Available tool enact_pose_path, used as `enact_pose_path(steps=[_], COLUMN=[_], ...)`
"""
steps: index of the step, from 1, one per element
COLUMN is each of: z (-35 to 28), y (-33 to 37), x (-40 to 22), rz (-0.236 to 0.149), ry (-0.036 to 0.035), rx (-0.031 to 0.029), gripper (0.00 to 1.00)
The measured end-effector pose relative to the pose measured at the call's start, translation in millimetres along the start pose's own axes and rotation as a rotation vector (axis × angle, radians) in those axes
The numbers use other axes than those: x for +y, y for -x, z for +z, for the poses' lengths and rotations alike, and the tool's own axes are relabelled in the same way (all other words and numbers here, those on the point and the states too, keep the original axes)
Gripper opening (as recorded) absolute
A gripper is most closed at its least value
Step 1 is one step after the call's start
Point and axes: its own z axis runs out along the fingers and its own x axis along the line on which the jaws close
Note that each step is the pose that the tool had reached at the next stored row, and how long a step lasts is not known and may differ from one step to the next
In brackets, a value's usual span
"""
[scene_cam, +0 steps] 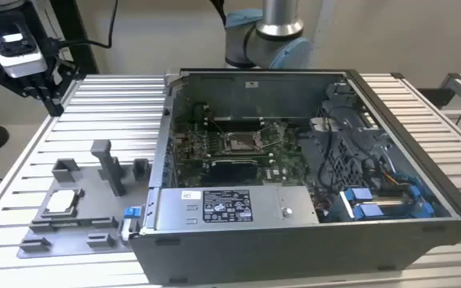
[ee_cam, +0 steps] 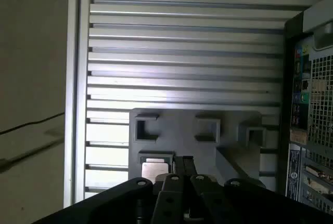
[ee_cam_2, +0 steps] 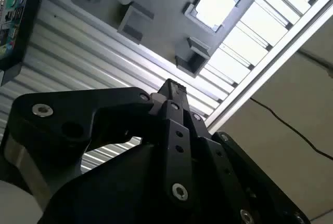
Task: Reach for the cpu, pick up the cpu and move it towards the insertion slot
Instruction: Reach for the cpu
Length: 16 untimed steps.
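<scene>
Where the tool (scene_cam: 54,109) hangs: high over the far corner of the bench (scene_cam: 110,102), on the exterior view's left, well apart from everything it has to touch.
Tool state: clenched on nothing. Both wrist views show the fingers (ee_cam: 179,166) pressed together with no part between them.
Cpu (scene_cam: 62,202): lying flat, pale face up, in a shallow pocket of the grey fixture plate (scene_cam: 86,223), on the side away from the computer case (scene_cam: 295,74).
Insertion slot (scene_cam: 242,141): down inside the open case, silver frame on green board, well apart from the cpu.
Step in hand: the reach, by my read, and barely begun.
Doing it well: part the fingers before descending, centre over the chip, come down straight, and take it by opposite edges.
Watch for: the raised grey blocks (scene_cam: 65,170) beside the pocket. They look close enough to catch a finger.
Handling: it's a thin, flat chip, so a light, level grip seems wise. A tilt could jam it in the pocket.
</scene>
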Motion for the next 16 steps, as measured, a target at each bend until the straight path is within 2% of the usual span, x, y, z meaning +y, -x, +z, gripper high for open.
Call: enact_pose_path(steps=[12, 16], z=[0.0, 0.5], y=[0.0, -3.1], x=[0.0, -2.1], rz=[0.0, 0.0], ry=[0.0, 0.0], rx=[0.0, 0.0001], gripper=[0.0, 0.0])
